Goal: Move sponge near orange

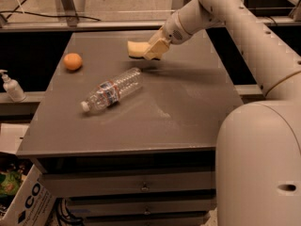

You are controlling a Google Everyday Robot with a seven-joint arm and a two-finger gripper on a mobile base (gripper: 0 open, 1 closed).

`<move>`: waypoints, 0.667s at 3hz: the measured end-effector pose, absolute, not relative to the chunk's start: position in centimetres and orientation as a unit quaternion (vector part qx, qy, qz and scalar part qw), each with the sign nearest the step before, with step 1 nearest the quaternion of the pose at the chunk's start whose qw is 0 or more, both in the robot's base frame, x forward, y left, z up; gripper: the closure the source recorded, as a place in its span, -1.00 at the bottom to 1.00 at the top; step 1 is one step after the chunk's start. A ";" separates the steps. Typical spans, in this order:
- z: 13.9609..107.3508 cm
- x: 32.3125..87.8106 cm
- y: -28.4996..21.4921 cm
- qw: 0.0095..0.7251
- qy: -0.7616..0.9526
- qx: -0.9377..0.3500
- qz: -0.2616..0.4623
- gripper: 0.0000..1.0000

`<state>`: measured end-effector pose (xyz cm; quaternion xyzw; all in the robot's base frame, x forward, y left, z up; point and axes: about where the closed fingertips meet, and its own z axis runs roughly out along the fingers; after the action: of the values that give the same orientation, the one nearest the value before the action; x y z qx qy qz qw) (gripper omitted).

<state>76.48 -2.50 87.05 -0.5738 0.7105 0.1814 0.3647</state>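
The pale yellow sponge (137, 50) is held by my gripper (149, 52) above the far middle of the grey table (188, 112), lifted off the surface with a shadow beneath it. The gripper is shut on the sponge's right end. The orange (73, 61) sits on the table at the far left, well to the left of the sponge.
A clear plastic water bottle (111, 90) lies on its side between the orange and the sponge, a little nearer the camera. A soap dispenser (12, 87) stands on a ledge at left. A cardboard box (19, 201) sits on the floor at bottom left.
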 end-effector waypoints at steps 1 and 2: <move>87.2 75.6 1.4 0.354 0.679 -0.621 0.169 1.00; 87.0 75.4 4.5 0.346 0.656 -0.653 0.153 1.00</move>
<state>75.41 4.46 87.04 -0.6535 0.6559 0.1526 0.3456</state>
